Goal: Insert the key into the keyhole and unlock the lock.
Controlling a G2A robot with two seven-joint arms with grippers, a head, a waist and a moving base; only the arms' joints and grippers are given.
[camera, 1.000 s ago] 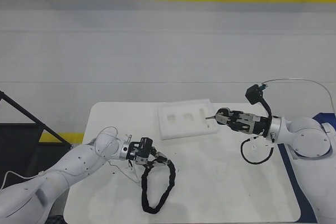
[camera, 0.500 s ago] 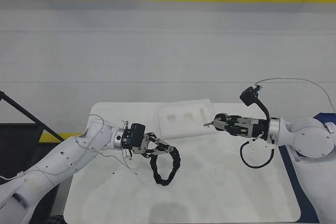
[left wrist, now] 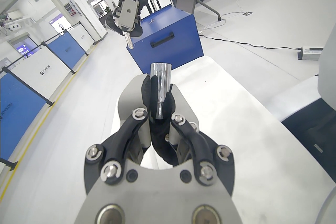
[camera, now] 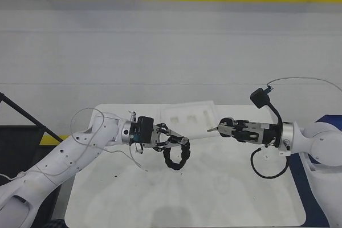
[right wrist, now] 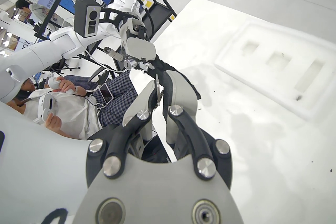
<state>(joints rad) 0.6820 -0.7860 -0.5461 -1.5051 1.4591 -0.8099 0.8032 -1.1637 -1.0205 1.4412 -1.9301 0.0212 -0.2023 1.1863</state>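
Holding the lock [left wrist: 160, 83], the left gripper [camera: 169, 139] has its jaws shut tight on the chrome cylinder, with the black cable loop [camera: 179, 158] hanging under it over the white surface [camera: 228, 194]. The right gripper [camera: 221, 126] has its jaws pinched on the key [camera: 211, 129], blade sticking out toward the lock. Key tip and cylinder end face each other, near but apart, in front of the white foam tray [camera: 188, 115].
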